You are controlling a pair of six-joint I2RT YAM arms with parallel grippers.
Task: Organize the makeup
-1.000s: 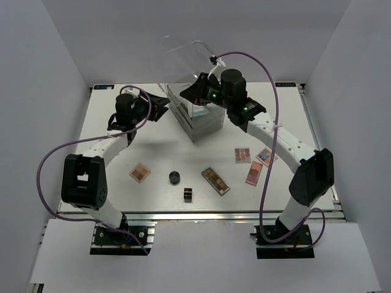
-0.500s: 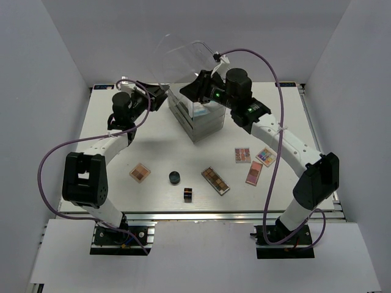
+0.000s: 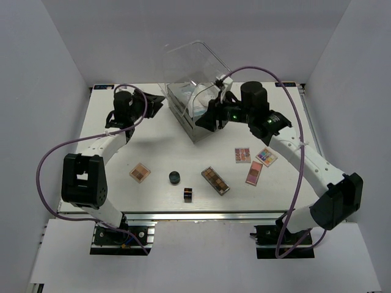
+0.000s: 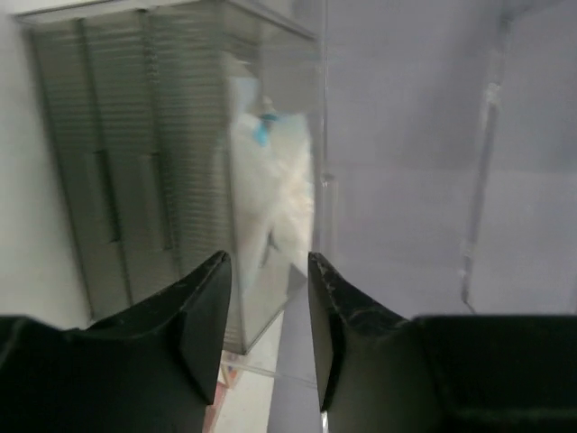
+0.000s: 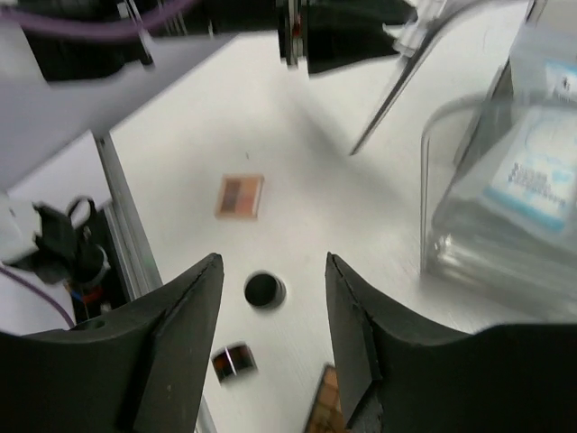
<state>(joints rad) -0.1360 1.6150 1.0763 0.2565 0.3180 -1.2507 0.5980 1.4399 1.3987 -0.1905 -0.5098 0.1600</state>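
Observation:
The makeup lies on the white table: a small brown palette (image 3: pixel 140 173), a round black jar (image 3: pixel 175 177), a tiny dark cube (image 3: pixel 189 194), a long brown palette (image 3: pixel 215 180), and three colourful palettes (image 3: pixel 242 155) (image 3: pixel 266 157) (image 3: pixel 254 173). A white packet (image 4: pixel 270 180) sits inside the clear drawer box (image 3: pixel 195 116). My left gripper (image 3: pixel 157 102) (image 4: pixel 268 262) is open beside the box's left side, holding nothing. My right gripper (image 3: pixel 206 122) (image 5: pixel 273 266) hangs open and empty at the box's front right corner.
The box's clear lid (image 3: pixel 192 61) stands raised behind it. The table's metal front rail (image 3: pixel 195 215) runs along the near edge. Purple cables (image 3: pixel 49 165) loop off both arms. Grey walls close in the sides and back.
My right gripper has opened and drawn back from the box top toward the front. The lid has swung partway down. The left gripper's jaws have narrowed somewhat.

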